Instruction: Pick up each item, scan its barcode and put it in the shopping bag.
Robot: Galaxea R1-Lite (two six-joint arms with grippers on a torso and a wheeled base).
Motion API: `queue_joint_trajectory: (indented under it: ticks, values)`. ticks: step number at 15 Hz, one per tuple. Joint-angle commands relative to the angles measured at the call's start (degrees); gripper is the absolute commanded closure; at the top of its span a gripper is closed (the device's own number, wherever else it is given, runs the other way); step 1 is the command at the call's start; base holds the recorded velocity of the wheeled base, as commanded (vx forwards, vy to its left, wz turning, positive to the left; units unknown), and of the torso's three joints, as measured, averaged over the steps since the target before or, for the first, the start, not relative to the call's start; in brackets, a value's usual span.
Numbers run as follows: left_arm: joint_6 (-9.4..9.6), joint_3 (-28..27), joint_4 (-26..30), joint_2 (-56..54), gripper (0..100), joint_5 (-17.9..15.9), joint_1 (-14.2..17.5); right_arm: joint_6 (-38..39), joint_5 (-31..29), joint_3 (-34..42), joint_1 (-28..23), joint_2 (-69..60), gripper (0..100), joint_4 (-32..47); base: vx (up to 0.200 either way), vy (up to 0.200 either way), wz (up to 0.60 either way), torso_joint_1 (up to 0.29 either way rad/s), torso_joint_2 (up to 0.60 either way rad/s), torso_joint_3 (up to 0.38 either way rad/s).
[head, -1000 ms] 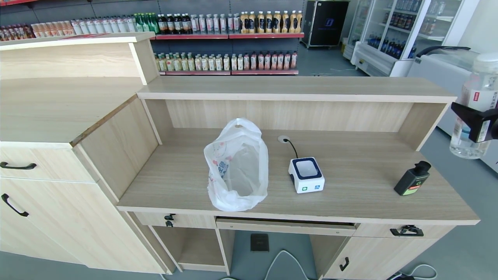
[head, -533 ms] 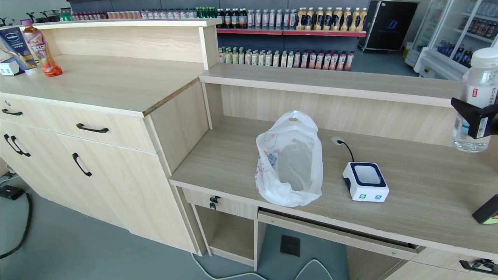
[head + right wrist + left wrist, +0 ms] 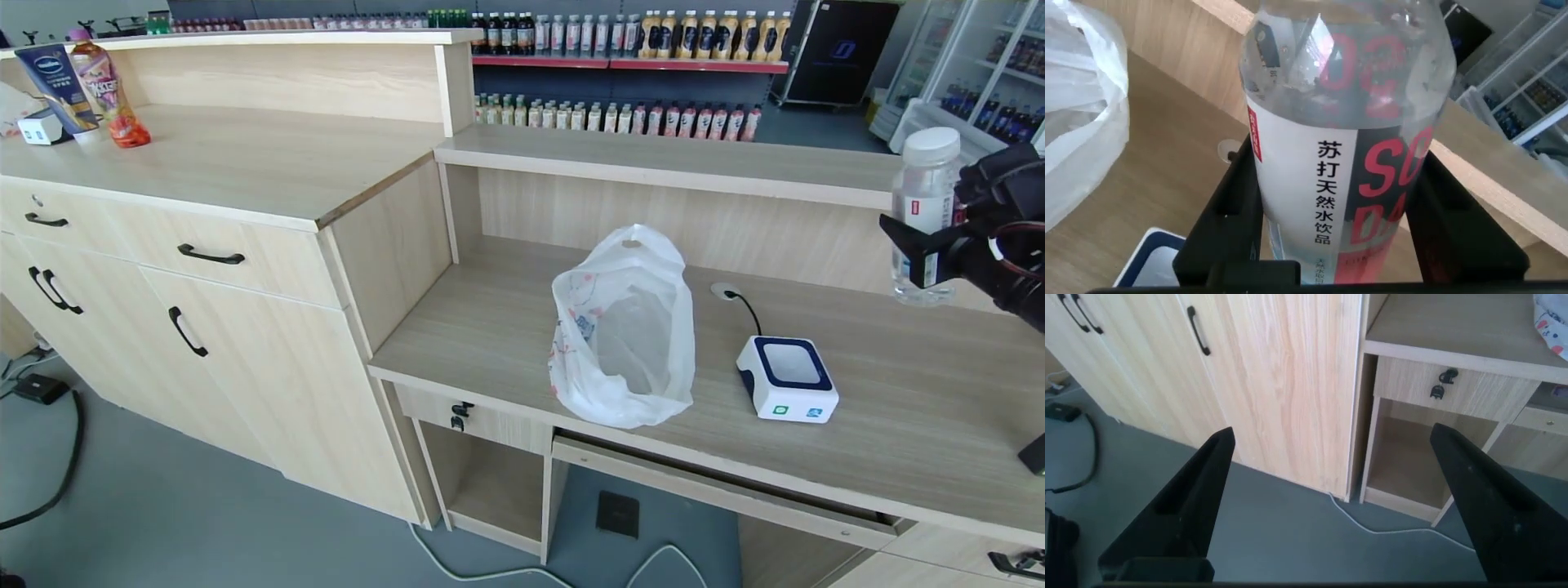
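One clear bottle (image 3: 922,204), upright, clamped in right gripper (image 3: 927,255) above counter (image 3: 490,327), right of scanner (image 3: 788,380); shopping bag (image 3: 624,327) just left of scanner; left gripper (image 3: 1331,434) spread wide, low over the floor

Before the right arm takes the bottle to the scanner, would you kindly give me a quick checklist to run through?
1. Grip: water bottle upright between the fingers of the right gripper: ok.
2. Barcode turned toward the scanner: cannot tell.
3. Bottle over the scanner window: not ok, it hangs off to the side.
4. Scanner window bare: ok.
5. The shopping bag stands open beside the scanner: ok.
6. The left gripper is open, low by the cabinet, away from the counter top: ok.
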Motion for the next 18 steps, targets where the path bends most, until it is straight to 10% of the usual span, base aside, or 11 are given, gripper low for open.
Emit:
queue_joint_trajectory:
  ticks: [1,18]
  values:
    - [-0.01,0.00,0.02,-0.02,0,0.02,0.02,-1.99,0.71,-0.75,1.11,6.13,100,-1.30,0.000,0.000,0.00,0.000,0.00,0.000]
    - [-0.01,0.00,0.02,-0.02,0,0.02,0.02,-14.73,10.73,-1.02,4.27,18.26,100,-12.63,0.000,0.000,0.00,0.000,0.00,0.000]
